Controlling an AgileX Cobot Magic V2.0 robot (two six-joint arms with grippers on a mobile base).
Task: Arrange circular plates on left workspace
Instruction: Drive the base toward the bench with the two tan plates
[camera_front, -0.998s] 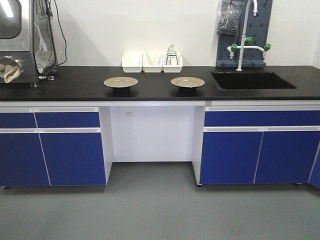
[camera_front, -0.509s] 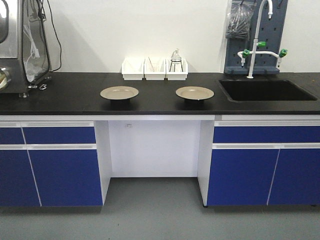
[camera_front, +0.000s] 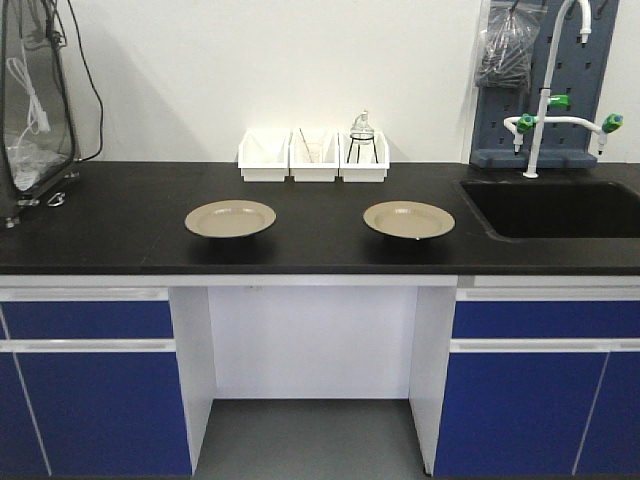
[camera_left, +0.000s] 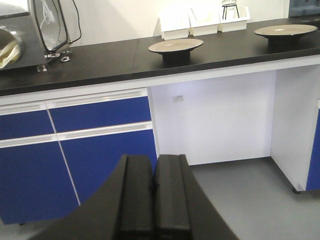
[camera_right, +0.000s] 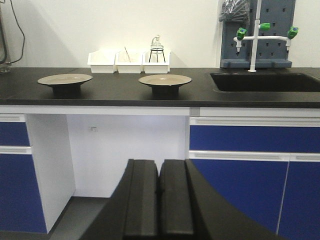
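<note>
In your front view, two beige plates sit on dark stands on the black countertop (camera_front: 120, 230), well apart from each other. You find the left-hand plate (camera_front: 230, 218) left of centre of the frame. The right-hand plate (camera_front: 408, 219) is right of centre, near the sink (camera_front: 560, 208) but apart from its edge. Both lie in front of the three white bins (camera_front: 313, 157) at the wall, above the open knee space between the blue cabinets (camera_front: 90, 400). Your left gripper (camera_left: 153, 166) fills the bottom of its wrist view, fingers pressed together with nothing between them, above counter height in front of the cabinets. Your right gripper (camera_right: 159, 169) looks the same at the bottom of its view: closed, empty, above counter height.
</note>
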